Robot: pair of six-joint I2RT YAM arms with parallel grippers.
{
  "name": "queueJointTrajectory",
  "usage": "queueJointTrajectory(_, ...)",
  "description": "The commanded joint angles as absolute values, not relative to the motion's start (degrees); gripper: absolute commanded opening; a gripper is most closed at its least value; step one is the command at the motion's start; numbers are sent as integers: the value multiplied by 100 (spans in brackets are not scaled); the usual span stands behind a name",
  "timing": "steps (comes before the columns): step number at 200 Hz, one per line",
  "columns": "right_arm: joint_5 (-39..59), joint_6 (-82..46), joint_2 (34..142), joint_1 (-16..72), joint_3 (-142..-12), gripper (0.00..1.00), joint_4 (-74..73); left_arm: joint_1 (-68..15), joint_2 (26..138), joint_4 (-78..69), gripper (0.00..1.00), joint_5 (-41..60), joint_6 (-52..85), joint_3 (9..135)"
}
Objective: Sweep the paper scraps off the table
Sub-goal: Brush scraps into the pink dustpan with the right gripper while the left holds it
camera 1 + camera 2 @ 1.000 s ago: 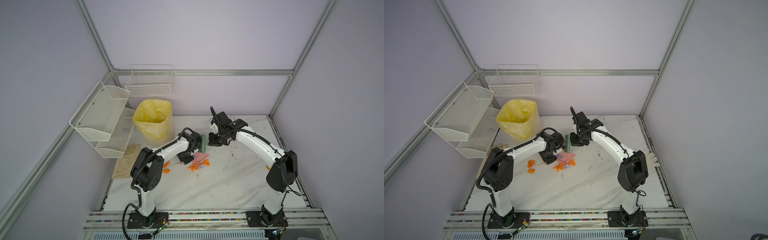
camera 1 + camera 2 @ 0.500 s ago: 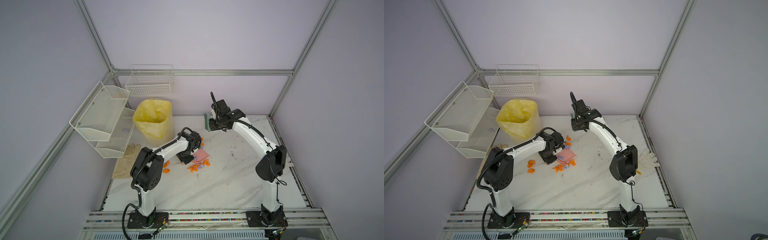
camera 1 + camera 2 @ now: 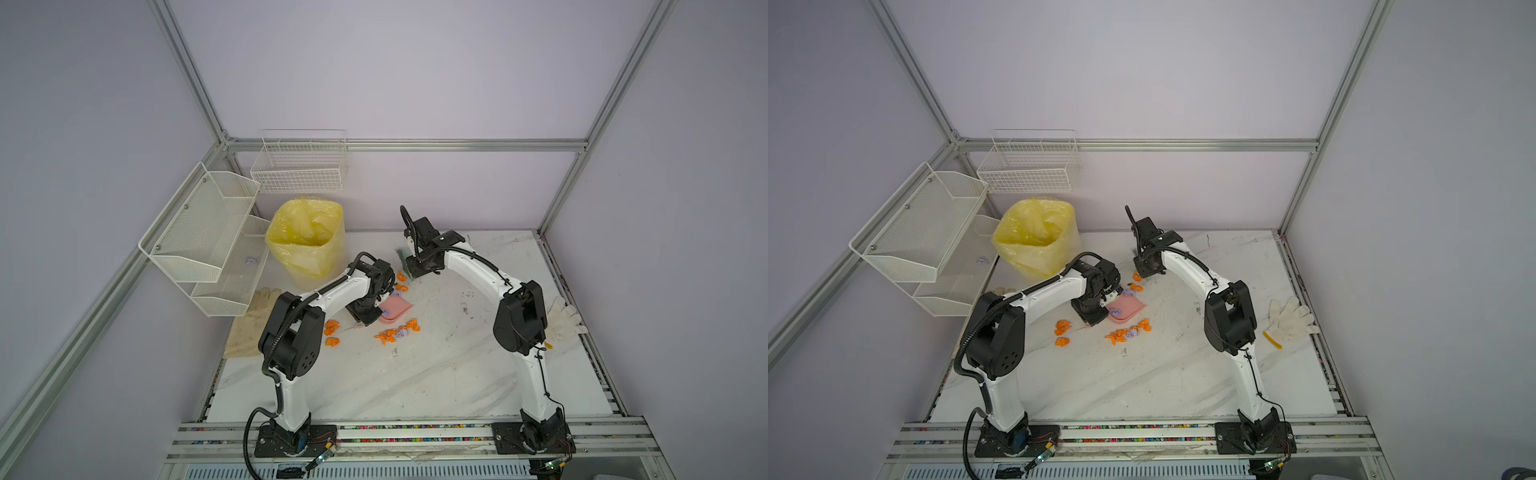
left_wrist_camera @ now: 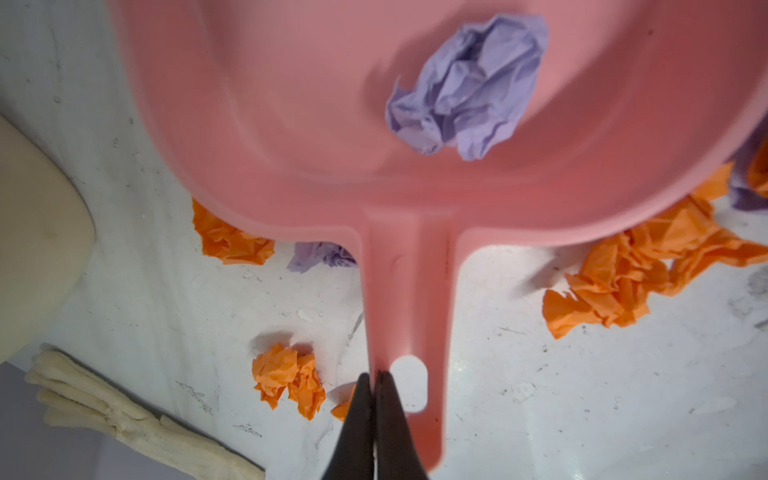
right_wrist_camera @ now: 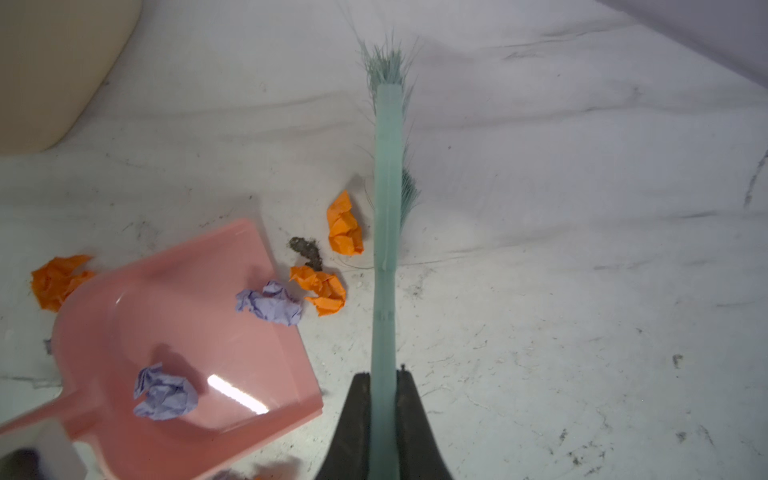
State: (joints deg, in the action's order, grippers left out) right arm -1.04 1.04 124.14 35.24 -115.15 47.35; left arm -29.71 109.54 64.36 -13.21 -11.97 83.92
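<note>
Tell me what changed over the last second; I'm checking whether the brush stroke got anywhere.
The right gripper, shut on the brush, swung from the dustpan toward the back wall, then partway back, beside two orange paper scraps. The left gripper kept gripping the dustpan handle; the dustpan shifted slightly left with it, and the front scraps stayed.

1. Your dustpan (image 4: 291, 104): salmon pink throughout.
2. The paper scraps (image 3: 390, 336) you face: bright orange and pale lilac.
3. Your table (image 3: 415, 374): white marble, grey diagonal veins, dark specks.
4. Your brush (image 5: 387, 166): pale teal.
5. Your bin liner (image 3: 307, 237): translucent yellow.
</note>
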Motion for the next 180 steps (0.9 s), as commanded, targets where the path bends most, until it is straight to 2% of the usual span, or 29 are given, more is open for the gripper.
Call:
queueJointTrajectory(1, 391, 335, 11732, 3779, -10742, 0, 4583, -2904, 10978, 6486, 0, -1226, -1029, 8771)
queueJointTrajectory(59, 1635, -437, 9929, 3894, -9104, 0, 3911, -2891, 11071, 6512, 0, -1301, -993, 8849)
queueJointTrajectory(106, 939, -1612, 9490, 3629, -8951, 0, 4015, -2859, 10995, 6594, 0, -1250, -826, 9038)
queueJointTrajectory(140, 1555, -1980, 9139, 2917, -8504, 0, 3697, -2494, 10683, 6769, 0, -999, -340, 9369)
queueJointTrajectory(180, 1370, -2074, 8782, 2462, -8229, 0, 3621, -2452, 10263, 6666, 0, -992, -148, 9465)
